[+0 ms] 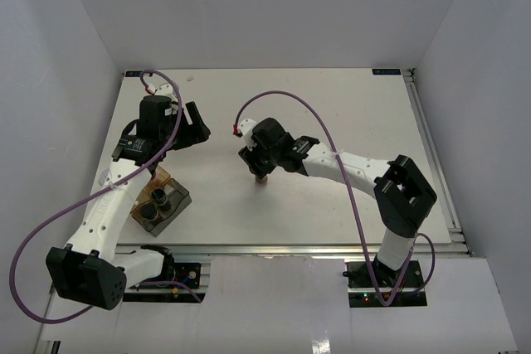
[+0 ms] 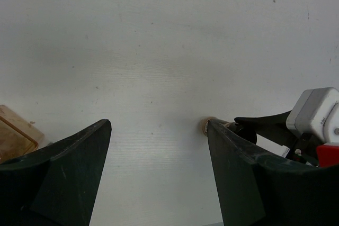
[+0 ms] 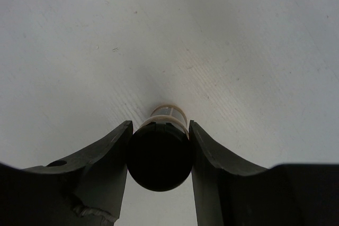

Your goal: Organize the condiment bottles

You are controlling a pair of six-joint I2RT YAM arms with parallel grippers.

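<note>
table: white [image 1: 332,105], viewed from above and from both wrists.
bottle: [image 3: 159,157] black cap, clear body with pale bands, upright near the table's middle and well apart from the box. whether its base touches the table cannot be told.
right gripper: [image 3: 159,126] clamped on the bottle just under the cap, one finger on each side.
left gripper: [image 2: 158,126] fingers wide apart, holding nothing, over bare table beyond the box.
box: [image 1: 176,207] translucent, at the table's left side near the front. it holds other bottles [image 1: 158,198], at least one of them dark-capped.
step: probably releasing the gripped bottle near the table's middle.
how to do it well: hold the grip firm and the bottle upright. let go only once the base rests flat.
</note>
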